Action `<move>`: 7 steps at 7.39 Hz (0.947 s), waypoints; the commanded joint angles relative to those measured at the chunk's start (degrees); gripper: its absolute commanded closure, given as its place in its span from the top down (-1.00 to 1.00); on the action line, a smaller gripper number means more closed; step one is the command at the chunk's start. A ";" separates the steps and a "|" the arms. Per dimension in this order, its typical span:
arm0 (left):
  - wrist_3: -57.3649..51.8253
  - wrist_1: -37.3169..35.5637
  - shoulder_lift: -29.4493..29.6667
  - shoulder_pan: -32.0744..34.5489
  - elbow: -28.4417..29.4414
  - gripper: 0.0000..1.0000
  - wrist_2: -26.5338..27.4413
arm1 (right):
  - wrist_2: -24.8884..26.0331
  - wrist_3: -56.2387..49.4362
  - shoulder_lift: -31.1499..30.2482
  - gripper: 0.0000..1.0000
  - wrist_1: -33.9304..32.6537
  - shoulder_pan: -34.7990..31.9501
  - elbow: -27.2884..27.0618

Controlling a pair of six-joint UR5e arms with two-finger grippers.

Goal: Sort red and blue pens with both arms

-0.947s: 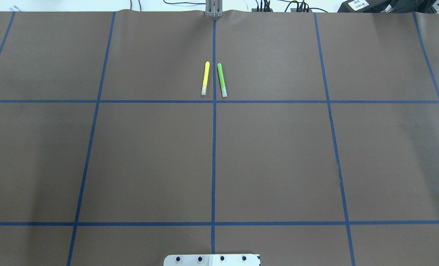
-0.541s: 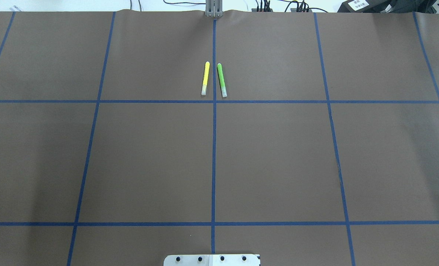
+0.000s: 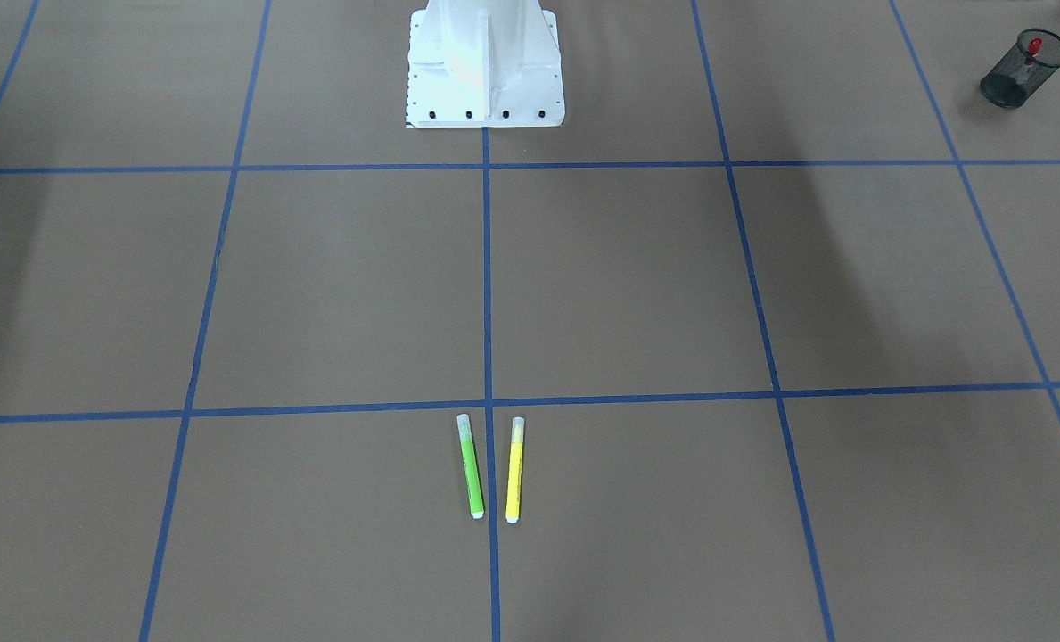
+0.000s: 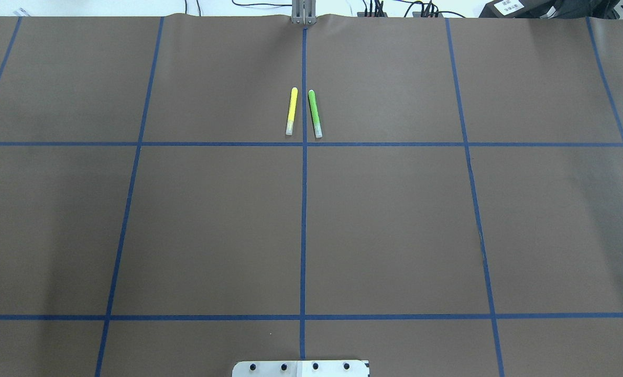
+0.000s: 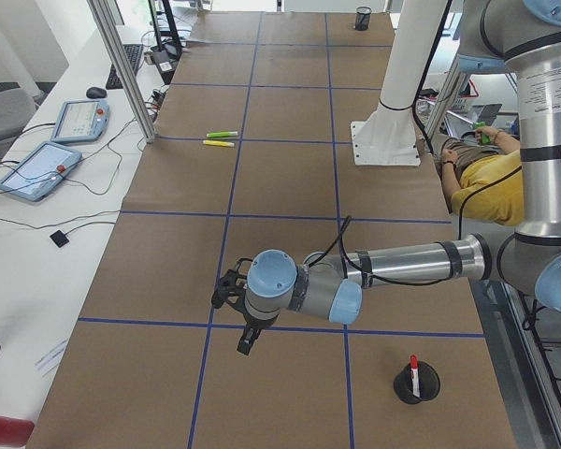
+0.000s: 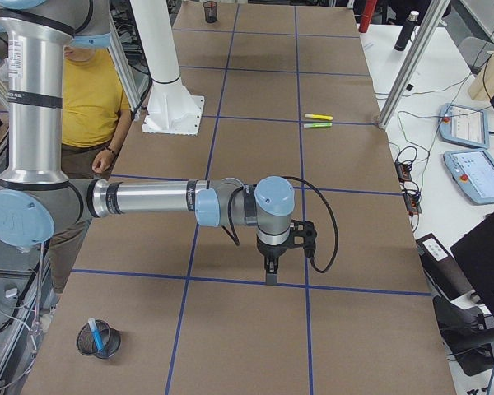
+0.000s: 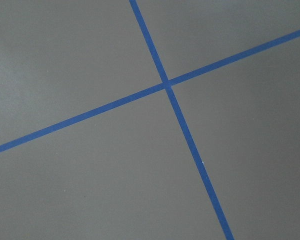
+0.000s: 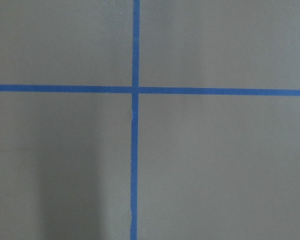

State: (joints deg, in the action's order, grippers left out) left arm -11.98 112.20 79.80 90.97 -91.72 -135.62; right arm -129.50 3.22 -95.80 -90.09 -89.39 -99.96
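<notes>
Nothing has shifted: your red-capped white marker (image 5: 413, 367) and slim blue highlighter (image 6: 94, 332) sit in black mesh cups (image 5: 428, 383), so sorting looks done. Whether the left gripper (image 5: 247, 339) or right gripper (image 6: 269, 271) is wide or narrow, you cannot tell.

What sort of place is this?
Probably a robotics lab: a left arm and right arm reach over a table gridded with blue tape, and control tablets lie on a side bench.

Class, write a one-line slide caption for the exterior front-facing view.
Green highlighter and yellow highlighter lie parallel, flanking a blue tape line; a red-capped marker sits in a mesh cup.
</notes>
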 commanded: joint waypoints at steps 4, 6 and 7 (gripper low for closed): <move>-0.06 0.04 0.01 0.00 0.05 1.00 0.00 | -0.05 -0.14 0.00 1.00 0.00 0.09 0.81; -0.06 0.04 0.01 0.00 0.13 1.00 0.00 | -0.05 -0.14 0.00 1.00 0.00 0.18 0.90; -0.06 0.04 0.01 0.00 0.22 1.00 0.00 | -0.05 -0.14 0.00 1.00 0.00 0.18 0.99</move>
State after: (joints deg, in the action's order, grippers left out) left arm -12.04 112.24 79.80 90.97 -91.56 -135.62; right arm -129.55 3.10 -95.80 -90.09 -89.24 -99.08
